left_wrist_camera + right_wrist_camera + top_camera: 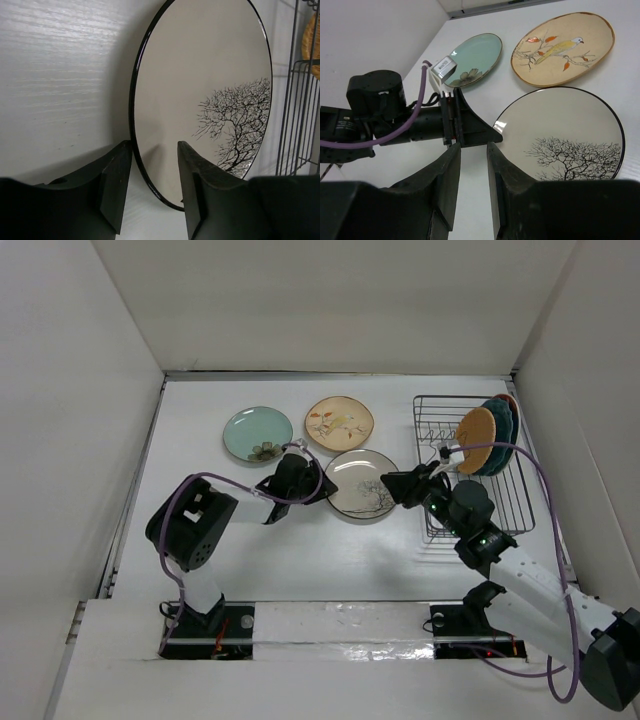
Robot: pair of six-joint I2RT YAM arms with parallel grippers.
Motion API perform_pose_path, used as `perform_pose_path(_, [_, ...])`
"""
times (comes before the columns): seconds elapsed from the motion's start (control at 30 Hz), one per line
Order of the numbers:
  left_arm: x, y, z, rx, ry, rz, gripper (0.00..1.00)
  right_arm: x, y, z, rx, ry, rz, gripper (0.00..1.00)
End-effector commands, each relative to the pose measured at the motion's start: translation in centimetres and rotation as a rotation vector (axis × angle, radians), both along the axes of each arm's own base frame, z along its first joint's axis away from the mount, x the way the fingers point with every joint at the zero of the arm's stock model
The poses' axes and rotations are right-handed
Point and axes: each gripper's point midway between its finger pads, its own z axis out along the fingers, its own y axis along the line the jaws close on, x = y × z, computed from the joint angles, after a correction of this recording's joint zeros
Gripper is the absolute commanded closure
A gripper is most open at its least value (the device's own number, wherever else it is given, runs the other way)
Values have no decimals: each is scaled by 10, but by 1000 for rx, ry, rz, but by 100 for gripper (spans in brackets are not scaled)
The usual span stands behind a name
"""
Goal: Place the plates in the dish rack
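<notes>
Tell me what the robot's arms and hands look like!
The left arm and the right arm are both made of chunky black joints and white tube-like parts. A looping purple cable runs along each one. The right arm also has tiny green lights. The left hand and the right hand each have two black wedge-shaped fingers.

Pretty clearly a robotics lab rig, not a real kitchen: plain white table (300, 550) boxed in by blank white panels (330, 300), left arm (195, 525) and right arm (520, 580) bolted at its near edge, purple cables (423, 87) looping off them.
</notes>
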Motion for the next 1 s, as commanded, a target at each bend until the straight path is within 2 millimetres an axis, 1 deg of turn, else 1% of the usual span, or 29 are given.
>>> perform_pose_path(0.0, [16,-19,26,-115,-73,-19,64,-4,4,17,41,-52,24,66])
perform_pose_path(0.13, [14,-21,22,-143,-74,-17,67,-2,2,17,39,-50,17,66])
perform_pose_path(0.17, [13,-21,20,-146,-71,-15,68,-1,3,16,39,-49,19,66])
perform_pose_path(0.2, [13,-21,16,-155,-67,-13,70,-1,3,15,36,-45,21,66])
perform_pose_path(0.27, [12,-21,15,-167,-69,-10,79,-1,4,14,35,-44,22,66])
perform_pose_path(0.3, [11,-21,14,-180,-75,-8,87,-1,4,14,34,-42,22,66])
perform_pose_path(0.33, [10,-21,13,-188,-75,-6,100,-1,4,12,33,-40,22,66])
perform_pose_path(0.43, [5,-15,15,-201,-93,7,100,0,3,12,32,-38,17,66])
perform_pose_path(0.47, [5,-13,24,-213,-116,16,100,2,1,11,30,-38,7,66])
perform_pose_path(0.5, [3,-4,24,-206,-120,30,100,3,0,10,25,-36,1,66])
perform_pose_path(0.53, [1,-2,29,-211,-134,32,100,3,-1,10,23,-36,-2,66])
perform_pose_path(0.57, [1,1,49,-233,-177,38,100,3,-1,10,20,-35,-5,65])
perform_pose_path(0.6, [-4,10,48,-227,-179,50,100,4,-2,8,14,-34,-10,62])
perform_pose_path(0.63, [-7,14,56,-234,-197,56,100,6,-5,8,11,-35,-21,59])
perform_pose_path(0.67, [-9,17,79,-264,-245,62,100,7,-5,6,6,-33,-24,50])
perform_pose_path(0.7, [-17,23,76,-260,-238,66,100,7,-6,6,3,-31,-28,45])
perform_pose_path(0.73, [-18,29,83,-275,-249,85,100,11,-8,2,-10,-21,-40,41])
perform_pose_path(0.77, [-22,33,102,-305,-288,90,100,12,-7,0,-15,-15,-36,34])
perform_pose_path(0.8, [-29,39,97,-298,-275,98,100,14,-8,1,-17,-14,-31,32])
perform_pose_path(0.83, [-31,41,103,-302,-287,103,100,14,-5,-1,-20,-8,-20,30])
perform_pose_path(0.87, [-32,48,119,-321,-329,120,100,16,-2,-8,-28,14,-11,26])
perform_pose_path(0.9, [-36,53,116,-306,-320,126,100,15,2,-10,-26,22,12,24])
perform_pose_path(0.93, [-38,56,120,-306,-331,133,100,17,5,-10,-21,29,21,23])
perform_pose_path(0.97, [-40,61,135,-316,-374,142,100,19,8,-20,-32,58,27,21])
